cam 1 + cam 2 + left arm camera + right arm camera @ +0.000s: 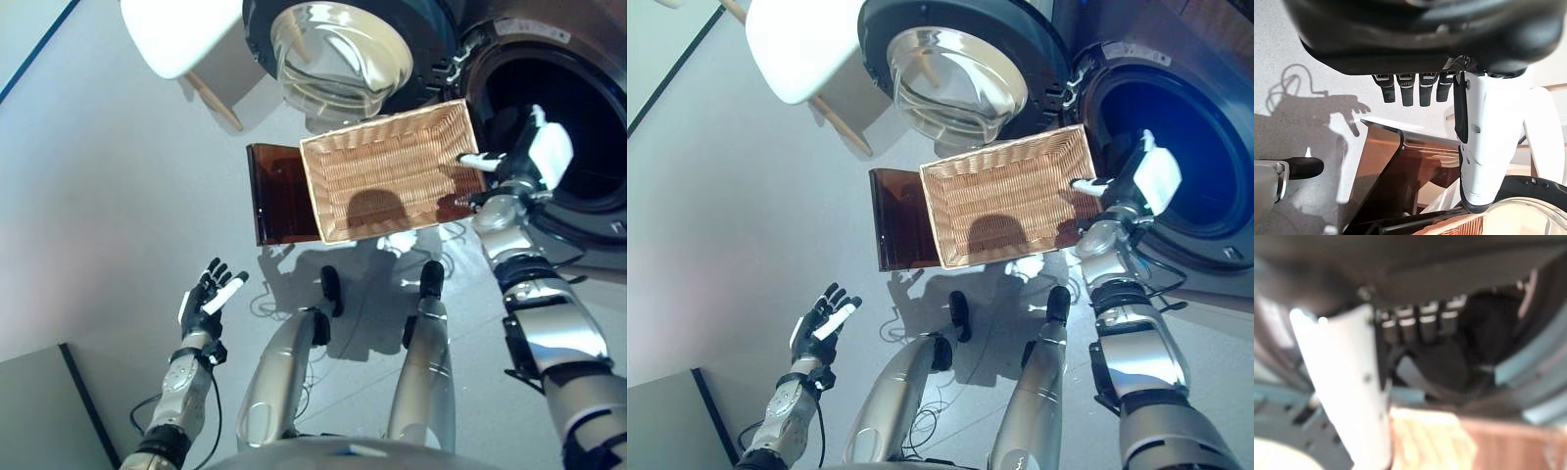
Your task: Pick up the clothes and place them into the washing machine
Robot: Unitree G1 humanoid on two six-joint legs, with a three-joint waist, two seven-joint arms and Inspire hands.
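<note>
Right robot hand (pixel 524 162) at the washing machine's (pixel 578 117) drum mouth, three o'clock of the wicker basket (pixel 392 171), fingers straight, holding nothing visible; dark shape inside the drum possibly clothes, too blurred to confirm. Basket looks empty. Left robot hand (pixel 208 299) open, idle at seven o'clock, well apart

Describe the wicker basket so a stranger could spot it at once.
Find the washing machine with its round door swung open. Just in front of the drum opening sits the wicker basket, on a brown stand: rectangular, pale woven and empty, unlike its smooth neighbours.
</note>
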